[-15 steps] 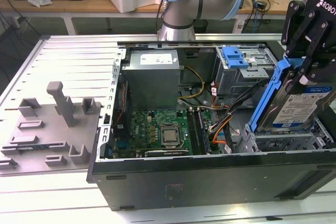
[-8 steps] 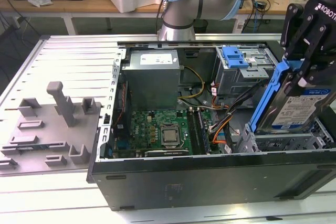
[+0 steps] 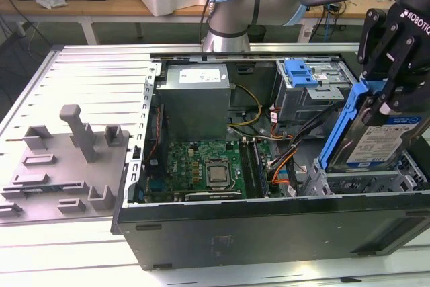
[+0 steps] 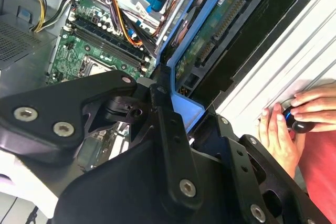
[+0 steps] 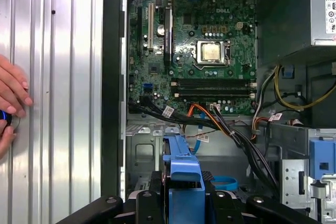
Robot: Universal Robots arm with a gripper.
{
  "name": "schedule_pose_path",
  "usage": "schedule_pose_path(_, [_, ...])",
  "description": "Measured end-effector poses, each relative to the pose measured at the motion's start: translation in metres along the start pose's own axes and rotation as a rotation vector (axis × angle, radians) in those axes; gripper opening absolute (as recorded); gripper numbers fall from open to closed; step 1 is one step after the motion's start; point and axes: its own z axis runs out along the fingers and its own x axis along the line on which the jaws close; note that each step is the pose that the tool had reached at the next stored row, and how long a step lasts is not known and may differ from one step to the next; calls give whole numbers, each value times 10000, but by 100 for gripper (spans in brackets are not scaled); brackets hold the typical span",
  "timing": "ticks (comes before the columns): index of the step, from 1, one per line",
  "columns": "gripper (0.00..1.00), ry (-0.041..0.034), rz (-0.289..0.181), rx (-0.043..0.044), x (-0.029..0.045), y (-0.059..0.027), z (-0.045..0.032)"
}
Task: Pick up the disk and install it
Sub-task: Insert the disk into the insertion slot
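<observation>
Gripper (image 3: 389,97), black, upper right of the exterior view: fingers pressed together on the blue frame of the disk (image 3: 379,140), pinching it. Disk: silver, white-and-blue label, held tilted on edge, lower end just above the metal bay (image 3: 363,181) at the right end of the computer case (image 3: 269,223); the blue frame also appears in both wrist views between the gripper's links. Drive cage (image 3: 306,102), behind the disk, carries a separate blue latch (image 3: 300,72). Motherboard (image 3: 201,166), centre of the case; grey power supply (image 3: 195,99) above it. Ribbed metal table (image 3: 87,72) under the case. Grey plastic fixture (image 3: 74,146), left of frame. Person's hand (image 4: 283,135) rests on the table beside the case.
</observation>
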Motion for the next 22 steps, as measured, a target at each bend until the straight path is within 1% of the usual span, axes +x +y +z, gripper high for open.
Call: schedule_pose_path(22, [37,0,0,0,0,-4,95])
